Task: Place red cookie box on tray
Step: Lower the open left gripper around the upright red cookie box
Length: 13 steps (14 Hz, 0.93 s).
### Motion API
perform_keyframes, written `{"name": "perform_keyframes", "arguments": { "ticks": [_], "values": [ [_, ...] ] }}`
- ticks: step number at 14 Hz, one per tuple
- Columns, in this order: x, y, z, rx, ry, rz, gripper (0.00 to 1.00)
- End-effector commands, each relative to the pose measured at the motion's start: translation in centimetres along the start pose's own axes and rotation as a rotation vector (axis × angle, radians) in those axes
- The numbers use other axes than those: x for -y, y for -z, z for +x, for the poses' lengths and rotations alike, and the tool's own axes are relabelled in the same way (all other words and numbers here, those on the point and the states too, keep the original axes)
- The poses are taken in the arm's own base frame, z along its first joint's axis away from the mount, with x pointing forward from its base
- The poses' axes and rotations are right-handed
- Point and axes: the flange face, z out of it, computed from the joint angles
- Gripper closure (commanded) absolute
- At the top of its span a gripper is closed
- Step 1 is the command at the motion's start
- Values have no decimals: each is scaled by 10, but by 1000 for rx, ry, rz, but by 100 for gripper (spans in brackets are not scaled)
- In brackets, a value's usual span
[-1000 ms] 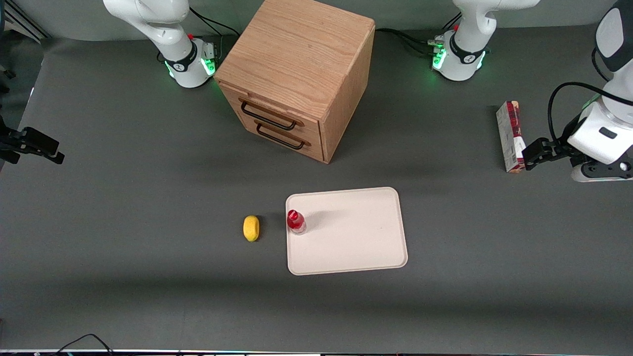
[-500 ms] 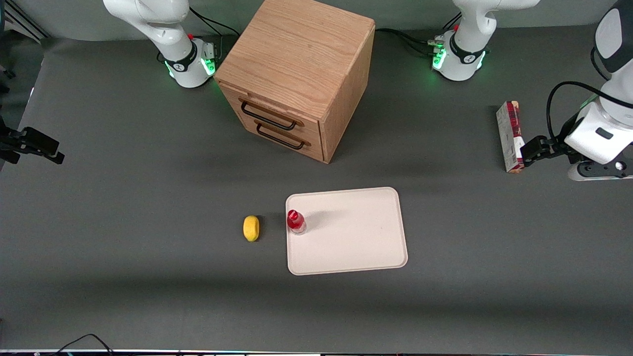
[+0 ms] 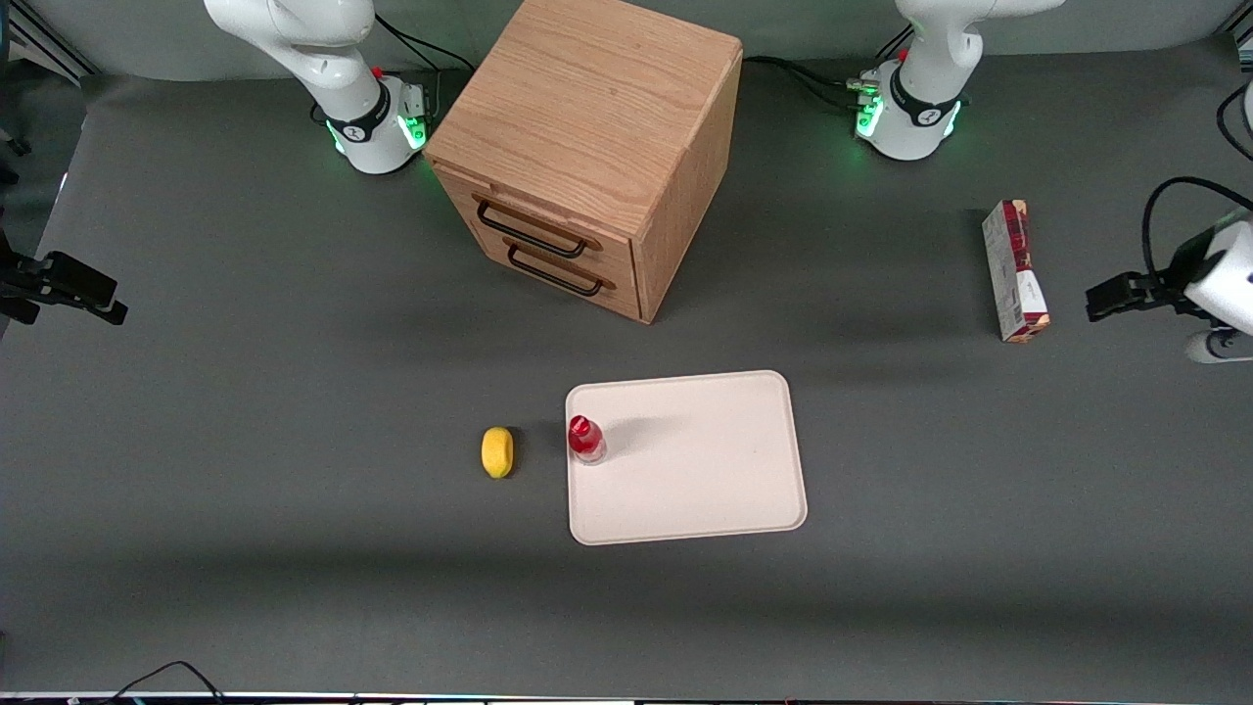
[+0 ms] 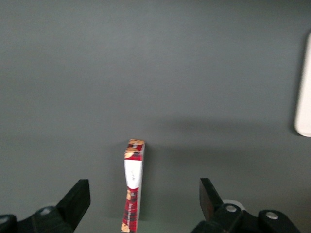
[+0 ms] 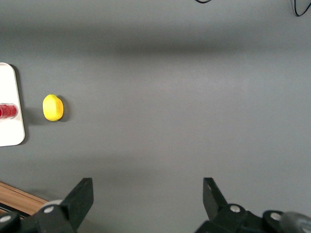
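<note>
The red cookie box [image 3: 1014, 271] stands on its long narrow edge on the grey table toward the working arm's end, dark red with a white patch near one end. It also shows in the left wrist view [image 4: 133, 189], in line with the gap between the fingers. My left gripper [image 3: 1101, 297] is open and empty, high over the table beside the box, a short gap from it and farther toward the table's end; it also shows in the left wrist view [image 4: 144, 194]. The pale beige tray [image 3: 705, 470] lies mid-table, nearer the front camera; its rim shows in the left wrist view [image 4: 303, 92].
A small red-capped bottle [image 3: 585, 439] stands on the tray's edge. A yellow lemon [image 3: 497, 451] lies beside the tray, toward the parked arm's end. A wooden two-drawer cabinet [image 3: 587, 147] stands farther from the front camera than the tray.
My left gripper was high over the table, overlapping the box's end in the front view, and has drawn away from it toward the working arm's end of the table. The box stays on the table.
</note>
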Motion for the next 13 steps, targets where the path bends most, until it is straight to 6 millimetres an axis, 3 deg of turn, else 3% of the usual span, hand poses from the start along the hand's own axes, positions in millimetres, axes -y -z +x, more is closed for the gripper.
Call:
{"name": "perform_keyframes", "arguments": {
  "ticks": [1,5,13],
  "values": [
    [18,-35,-36,-19,14,-9,0],
    [53,-94,-63,-23,11,-19,0],
    [67,-198,-130,-41,70,-38,0]
  ]
}}
